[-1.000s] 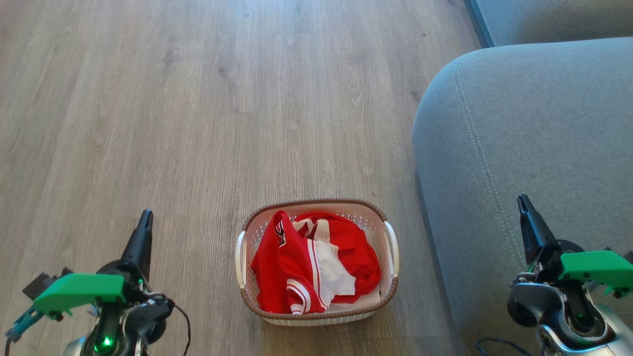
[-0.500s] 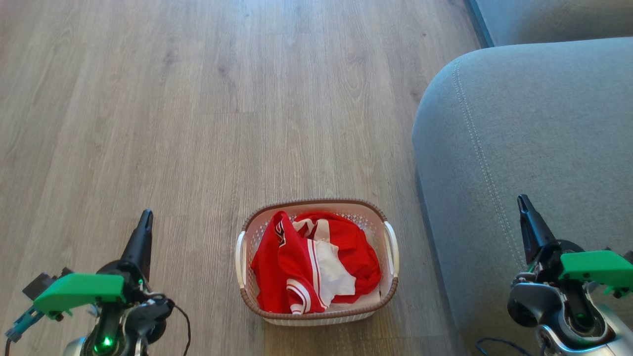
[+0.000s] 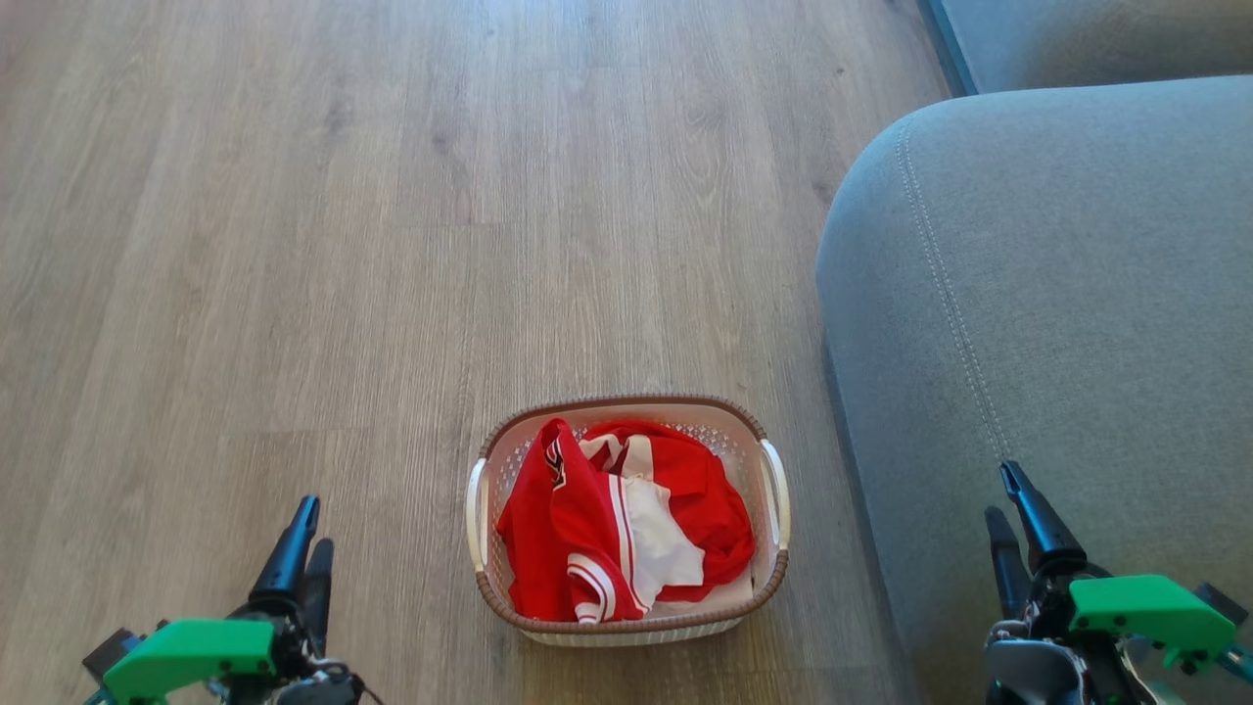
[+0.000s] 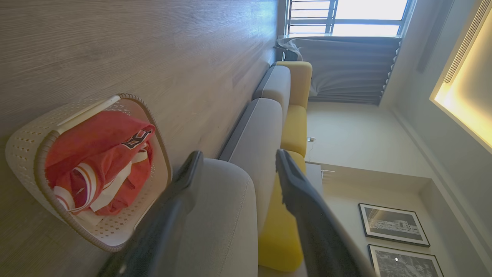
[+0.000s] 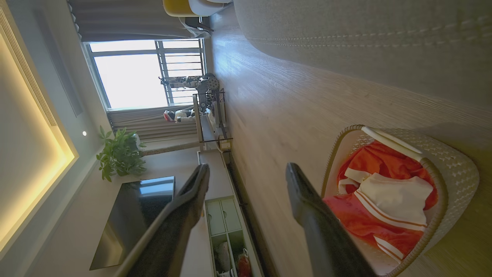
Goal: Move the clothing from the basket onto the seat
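Observation:
The white perforated basket with a brown rim stands on the wood floor between my arms. The red clothing with white stripes and a white panel lies crumpled inside it, a small dark logo on the upper fold. The grey seat rises just right of the basket. My left gripper is at the lower left, open and empty, well left of the basket. My right gripper is open and empty at the lower right, over the seat's front edge. The left wrist view shows open fingers beside basket, clothing and seat.
Bare wood floor stretches ahead and to the left. A second grey cushion sits at the top right. Yellow back cushions line the sofa. A black TV, a low cabinet and a plant stand across the room.
Both grippers have dropped lower in the head view and opened, so that two fingers of each now show. The basket, clothing and seat have not moved.

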### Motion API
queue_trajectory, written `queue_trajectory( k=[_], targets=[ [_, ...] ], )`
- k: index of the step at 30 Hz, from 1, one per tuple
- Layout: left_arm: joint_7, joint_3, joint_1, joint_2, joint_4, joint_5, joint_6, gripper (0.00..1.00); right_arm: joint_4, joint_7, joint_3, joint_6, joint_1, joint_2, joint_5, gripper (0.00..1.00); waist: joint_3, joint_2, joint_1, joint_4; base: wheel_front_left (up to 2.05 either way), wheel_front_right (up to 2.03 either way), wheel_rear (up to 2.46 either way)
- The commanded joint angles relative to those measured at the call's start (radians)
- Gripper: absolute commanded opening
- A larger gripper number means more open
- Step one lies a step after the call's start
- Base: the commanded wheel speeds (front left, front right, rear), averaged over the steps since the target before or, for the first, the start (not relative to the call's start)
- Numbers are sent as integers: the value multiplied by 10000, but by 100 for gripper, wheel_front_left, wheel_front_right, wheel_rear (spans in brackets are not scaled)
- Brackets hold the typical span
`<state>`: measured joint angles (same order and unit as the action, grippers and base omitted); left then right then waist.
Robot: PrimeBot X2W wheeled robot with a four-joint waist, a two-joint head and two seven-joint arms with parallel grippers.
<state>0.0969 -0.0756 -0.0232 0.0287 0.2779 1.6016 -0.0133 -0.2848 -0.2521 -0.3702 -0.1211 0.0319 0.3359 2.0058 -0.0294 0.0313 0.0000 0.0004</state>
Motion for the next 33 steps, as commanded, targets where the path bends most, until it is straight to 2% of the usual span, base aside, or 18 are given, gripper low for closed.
queue_trajectory(
  k=[1,16,33],
  targets=[
    [-93,45,461,26,-406,-80,-50,100,308,-4,192,-12,435,65,-171,100,9,-10,0,3,0,0,0],
    [-531,233,400,50,-908,-1140,-24,100,574,-16,720,-22,345,-301,-1614,100,38,1,0,36,0,0,0],
    [-999,475,407,75,-1506,-3269,195,100,1257,-29,1171,-34,213,-693,-4671,100,70,1,0,107,0,0,0]
  ],
)
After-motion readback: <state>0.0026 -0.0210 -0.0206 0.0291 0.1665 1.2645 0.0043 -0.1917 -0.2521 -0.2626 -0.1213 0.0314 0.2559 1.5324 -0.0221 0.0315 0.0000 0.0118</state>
